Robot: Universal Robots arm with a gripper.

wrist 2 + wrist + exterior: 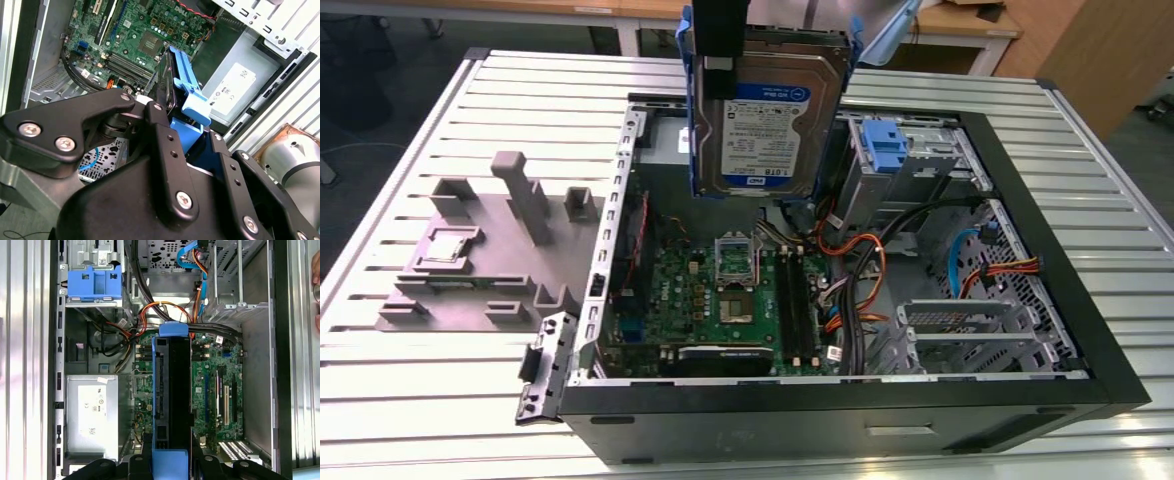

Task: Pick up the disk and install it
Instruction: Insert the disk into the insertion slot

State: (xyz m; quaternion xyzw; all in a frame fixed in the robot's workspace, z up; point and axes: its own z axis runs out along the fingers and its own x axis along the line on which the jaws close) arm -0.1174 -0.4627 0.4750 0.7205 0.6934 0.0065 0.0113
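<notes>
Disk [767,110]: flat rectangular drive with a silver-grey metal shell and rounded casting lines. A white-and-blue label covers the face seen in the exterior view.
Disk rails: smooth blue plastic along both long edges, joined by a blue cross-piece at the end.
Disk, edge-on: in the first wrist view [172,405] it is a narrow dark slab between blue end caps.
Disk position: upright in the air above the open case [854,420], over the board [720,290] and touching nothing below. In the first wrist view it lies between the supply [92,412] and the card slots.
Hand [184,122]: matt black metal with bolted links, pinching the disk.
Fingers [167,150]: long flat black bars with screw heads, one pressed on each side of the blue carrier.
Case: black tower lying on its side with the panel off. Its interior is bare grey sheet steel.
Board: green circuit board with a square socket and dark memory slots.
Supply: plain grey box with a white sticker, set against one case wall.
Bracket [887,145]: blue plastic, upright in its bay at the far end of the case, just beside the disk toward the exterior view's right.
Cables [854,260]: orange, black and blue bundles looping across the case floor.
Cage [974,330]: perforated grey steel at the exterior view's right.
Surface [440,400]: ribbed aluminium slats.
Fixture [480,260]: grey moulded block with posts and recesses, beside the case at the exterior view's left.
</notes>
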